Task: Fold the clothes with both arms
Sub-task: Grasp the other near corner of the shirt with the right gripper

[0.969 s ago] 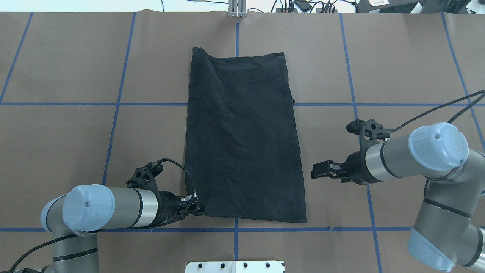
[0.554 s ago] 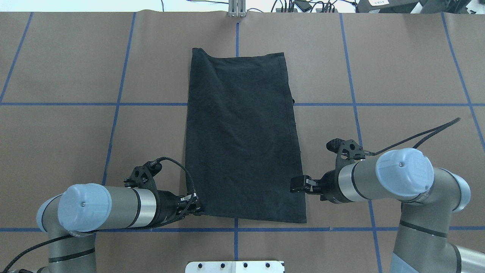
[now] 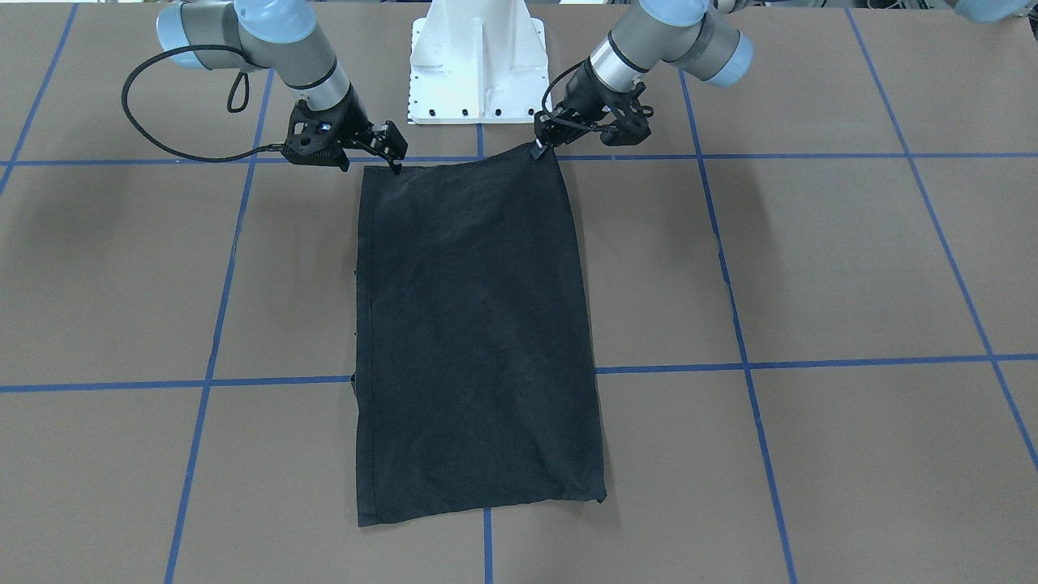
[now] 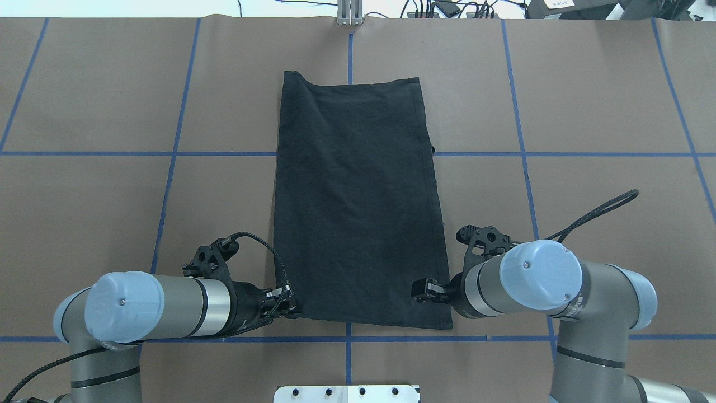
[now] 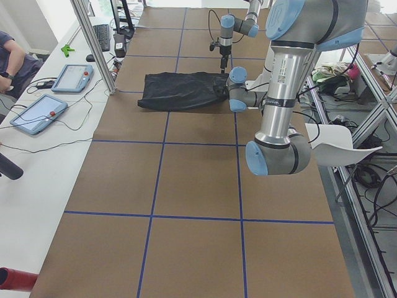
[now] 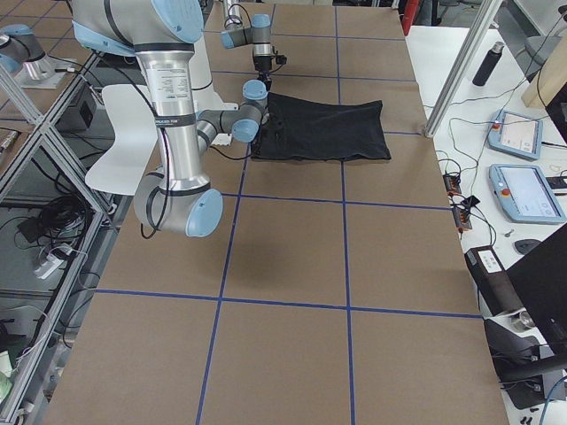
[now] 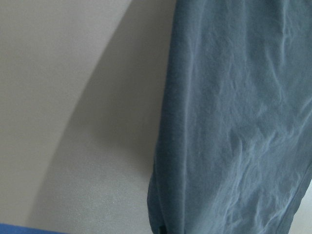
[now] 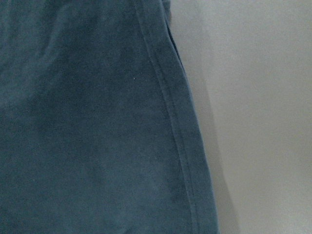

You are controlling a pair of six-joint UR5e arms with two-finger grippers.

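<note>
The black T-shirt lies plain side up, folded into a long narrow rectangle in the middle of the table; it also shows in the front view. My left gripper sits low at the shirt's near left corner and looks shut on it; in the front view its tips meet the cloth edge. My right gripper hovers over the shirt's near right corner, and in the front view its jaws are spread open. Both wrist views show only cloth, the left and the right, beside bare table.
The table is covered in brown paper with a blue tape grid. The white pedestal base stands on my side of the shirt's near edge. Tablets and cables lie on a side bench beyond the far edge.
My right arm has swung in towards the shirt, from beside its right edge to over the near right corner. My left arm and the shirt have stayed still.
</note>
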